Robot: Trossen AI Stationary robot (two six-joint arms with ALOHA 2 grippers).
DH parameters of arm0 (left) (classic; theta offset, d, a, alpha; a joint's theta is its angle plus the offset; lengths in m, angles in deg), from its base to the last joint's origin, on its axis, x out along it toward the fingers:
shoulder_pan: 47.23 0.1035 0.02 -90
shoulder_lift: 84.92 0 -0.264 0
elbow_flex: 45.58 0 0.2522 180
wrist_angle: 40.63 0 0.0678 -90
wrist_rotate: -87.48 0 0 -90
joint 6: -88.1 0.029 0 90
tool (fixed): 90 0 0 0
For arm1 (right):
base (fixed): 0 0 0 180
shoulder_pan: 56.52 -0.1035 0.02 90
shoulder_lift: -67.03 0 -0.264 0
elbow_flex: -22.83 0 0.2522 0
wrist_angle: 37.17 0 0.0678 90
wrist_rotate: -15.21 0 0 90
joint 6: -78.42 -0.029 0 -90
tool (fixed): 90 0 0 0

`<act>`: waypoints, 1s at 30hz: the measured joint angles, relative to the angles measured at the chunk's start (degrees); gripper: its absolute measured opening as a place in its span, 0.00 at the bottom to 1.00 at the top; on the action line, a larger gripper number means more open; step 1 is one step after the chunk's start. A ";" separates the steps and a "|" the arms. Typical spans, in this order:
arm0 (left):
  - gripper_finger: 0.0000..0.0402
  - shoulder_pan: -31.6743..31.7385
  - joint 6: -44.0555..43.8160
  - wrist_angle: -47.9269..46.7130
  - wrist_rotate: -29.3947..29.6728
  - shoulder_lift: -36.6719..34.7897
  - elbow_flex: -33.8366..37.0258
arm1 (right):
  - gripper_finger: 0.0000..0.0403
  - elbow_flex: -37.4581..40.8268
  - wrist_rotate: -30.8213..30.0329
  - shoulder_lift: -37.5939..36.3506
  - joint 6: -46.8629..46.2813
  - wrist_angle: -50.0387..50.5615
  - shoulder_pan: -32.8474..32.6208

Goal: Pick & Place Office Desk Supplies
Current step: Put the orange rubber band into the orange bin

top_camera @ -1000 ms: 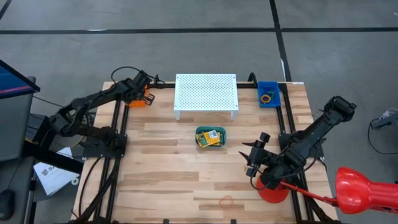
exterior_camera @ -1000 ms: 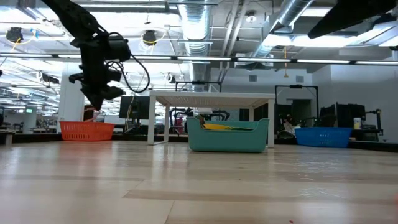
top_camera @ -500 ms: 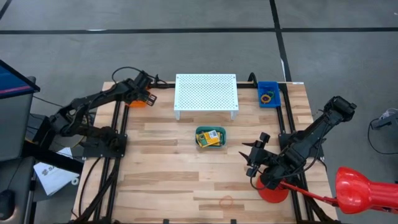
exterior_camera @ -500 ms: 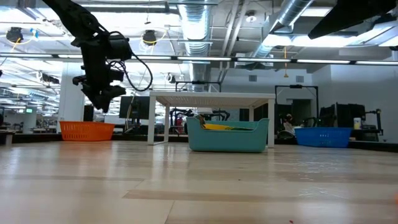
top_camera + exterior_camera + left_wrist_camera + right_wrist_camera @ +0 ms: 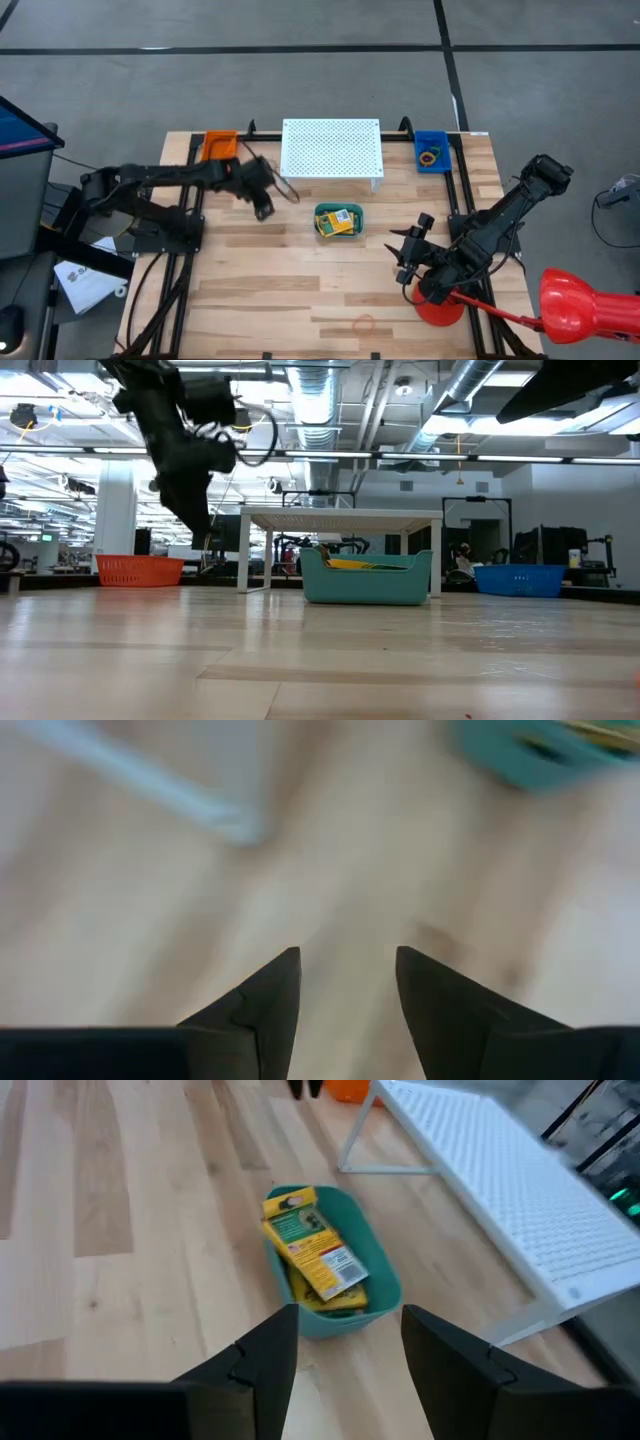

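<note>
Orange rubber band (image 5: 365,324) lies alone near the table's front edge, closer to the waiting right gripper (image 5: 404,255), whose fingers stand apart and empty, than to the left gripper (image 5: 262,207), likewise parted, up beside the white stand (image 5: 331,148).

Dark jointed arms, black looping cables

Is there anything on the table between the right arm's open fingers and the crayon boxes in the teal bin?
Nothing visible. Between the right gripper and the crayon boxes lies only bare table; they sit inside the teal bin, open from above.
</note>
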 joint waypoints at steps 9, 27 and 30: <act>0.40 -20.20 0.10 10.41 -2.27 -1.76 0.04 | 0.43 -0.01 20.78 2.85 -2.95 -8.86 -1.20; 0.38 -37.41 0.11 25.09 5.77 -3.37 0.02 | 0.43 -0.35 30.79 27.85 -4.40 -35.86 -3.89; 0.38 -38.53 0.18 25.51 7.69 -3.37 0.02 | 0.43 -1.22 29.49 30.50 -4.40 -38.28 -4.87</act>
